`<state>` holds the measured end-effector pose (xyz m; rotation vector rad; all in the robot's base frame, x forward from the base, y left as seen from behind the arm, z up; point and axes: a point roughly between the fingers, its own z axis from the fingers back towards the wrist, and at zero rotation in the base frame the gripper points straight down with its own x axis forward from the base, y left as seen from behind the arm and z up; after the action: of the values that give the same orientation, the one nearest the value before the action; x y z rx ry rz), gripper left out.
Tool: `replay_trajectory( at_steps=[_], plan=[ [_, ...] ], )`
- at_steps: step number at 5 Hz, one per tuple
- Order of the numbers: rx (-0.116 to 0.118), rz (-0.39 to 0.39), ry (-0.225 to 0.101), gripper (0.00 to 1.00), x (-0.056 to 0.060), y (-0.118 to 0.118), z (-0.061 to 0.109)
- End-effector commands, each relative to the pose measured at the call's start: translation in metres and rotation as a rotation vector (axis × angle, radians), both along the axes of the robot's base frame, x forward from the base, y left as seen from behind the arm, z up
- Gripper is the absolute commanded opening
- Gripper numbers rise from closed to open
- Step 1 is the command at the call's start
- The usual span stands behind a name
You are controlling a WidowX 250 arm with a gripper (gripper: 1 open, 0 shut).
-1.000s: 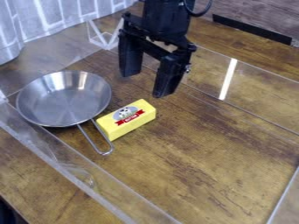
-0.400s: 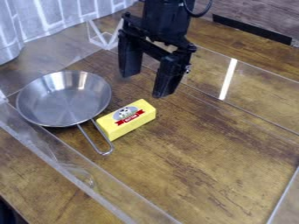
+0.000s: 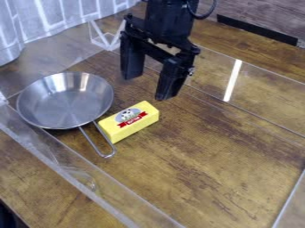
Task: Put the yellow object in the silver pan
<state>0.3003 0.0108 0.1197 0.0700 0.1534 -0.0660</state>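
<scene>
Little has changed since the earlier pictures — the arm has moved very slightly down, and the block and the pan sit just where they were.

The silver pan (image 3: 64, 99) is round, shallow and shiny. It lies flat on the wooden table (image 3: 215, 160), over on the left side of the picture. Nothing is in it; you can only see light shining on its bare metal bottom. Its thin wire loop handle (image 3: 98, 142) sticks out toward the front and ends close to the near end of the block.

The yellow object (image 3: 128, 122) is a small block like a stick of butter. It has a white label with red marks on top. It lies flat on the table, just beside the pan's right edge, and it is not in the pan. I cannot tell if it touches the rim.

The black gripper (image 3: 152, 74) hangs from the arm at the top of the picture and points down at the table. Its two dark fingers (image 3: 173, 78) are spread wide apart — they hold nothing. It is up above the table, a little behind the yellow block, and it does not touch the block or the pan.

A clear plastic wall (image 3: 53, 169) runs along the table's front edge.
</scene>
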Motion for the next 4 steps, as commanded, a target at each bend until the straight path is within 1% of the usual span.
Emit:
replay_trajectory(
  at_steps=[1, 4],
  plan=[
    [0.004, -0.005, -0.036, 1.0, 0.0031, -0.0005, 0.0113],
    [0.012, -0.015, -0.026, 1.0, 0.0029, -0.0027, 0.0119]
  ],
)
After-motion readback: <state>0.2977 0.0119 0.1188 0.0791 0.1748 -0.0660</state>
